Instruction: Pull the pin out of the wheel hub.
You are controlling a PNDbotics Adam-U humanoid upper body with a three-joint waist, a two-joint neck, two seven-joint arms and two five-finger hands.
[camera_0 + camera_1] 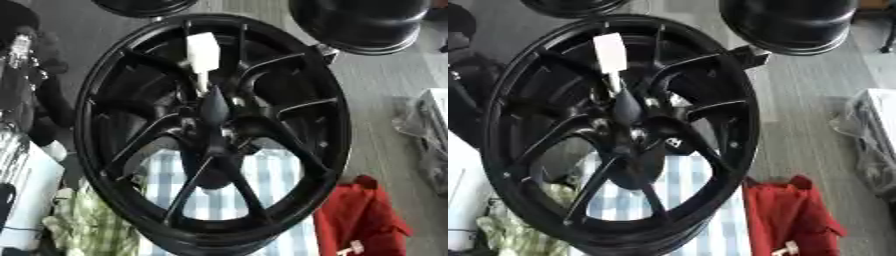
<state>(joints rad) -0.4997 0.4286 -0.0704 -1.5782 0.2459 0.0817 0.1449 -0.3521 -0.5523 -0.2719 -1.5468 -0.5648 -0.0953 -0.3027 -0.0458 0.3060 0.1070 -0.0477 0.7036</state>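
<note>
Here, a black multi-spoke wheel hub (213, 132) fills both eye views, lying flat with its face turned up toward the camera. A white pin (202, 52) with a blocky head and a thin pale shaft sits just above the hub centre, its shaft running down toward the dark centre boss (214, 107); whether the tip is seated in a hole or only rests against the boss cannot be told. No robot hand can be made out in either view, so whether the left or right robot hand is released, clenched or grasping anything cannot be stated from these views. Other dark rims (363, 22) lie beyond the hub at the upper edge, a blue-and-white checked cloth (262, 192) shows through the lower spokes, and a red cloth (359, 217) lies at the lower right. The pin appears not yet withdrawn. The main risks, as judged, are these: a pull made at an angle to the shaft could bind or bend the thin shaft in its seat; fingers approaching between the closely spaced spokes could strike a spoke and miss the head; and a pull on the pin could shift the flat-lying hub, if it is unsecured, toward the neighbouring rims.
</note>
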